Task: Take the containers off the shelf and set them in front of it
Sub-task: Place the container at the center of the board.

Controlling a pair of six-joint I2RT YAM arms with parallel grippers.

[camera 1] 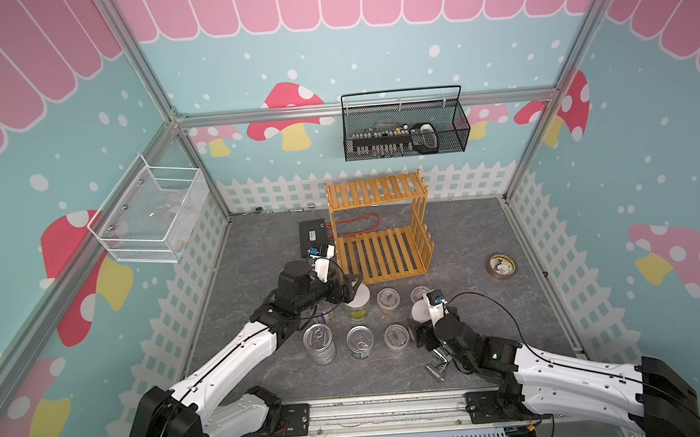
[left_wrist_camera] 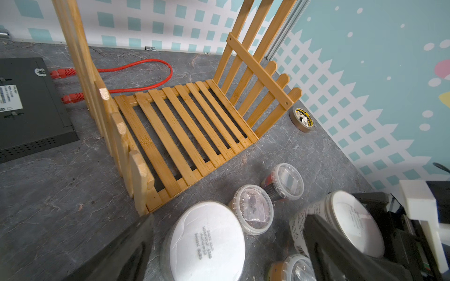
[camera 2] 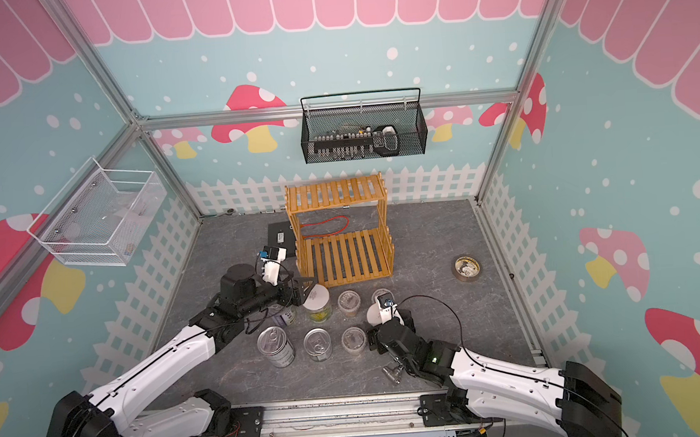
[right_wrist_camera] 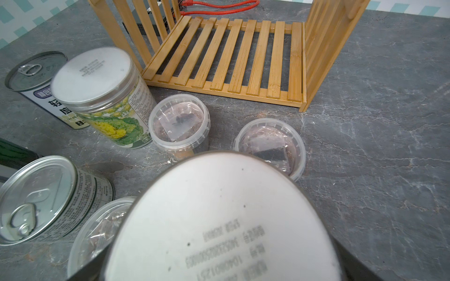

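The wooden shelf [camera 1: 379, 247] [left_wrist_camera: 182, 126] stands with both tiers bare. The containers stand on the table in front of it. My left gripper [camera 1: 354, 286] [left_wrist_camera: 227, 219] is open, its fingers well apart either side of the white-lidded jar with the yellow-green label [camera 1: 358, 308] [right_wrist_camera: 102, 80]. My right gripper [camera 1: 417, 318] is shut on the white-lidded silver canister [camera 1: 418, 310] [right_wrist_camera: 219, 219], whose lid hides the fingers in the right wrist view. Two silver tins [camera 1: 318, 342] [camera 1: 360, 341], a labelled tin [right_wrist_camera: 34, 73] and three clear cups [camera 1: 388, 299] [camera 1: 419, 293] [camera 1: 395, 337] stand around them.
A tape roll [camera 1: 501, 265] lies to the right of the shelf. A chrome faucet piece [camera 1: 436, 368] lies under the right arm. A black box [camera 1: 314, 234] and a red cable [camera 1: 361, 225] sit beside and behind the shelf. Black [camera 1: 405, 128] and white [camera 1: 148, 215] wire baskets hang on the walls.
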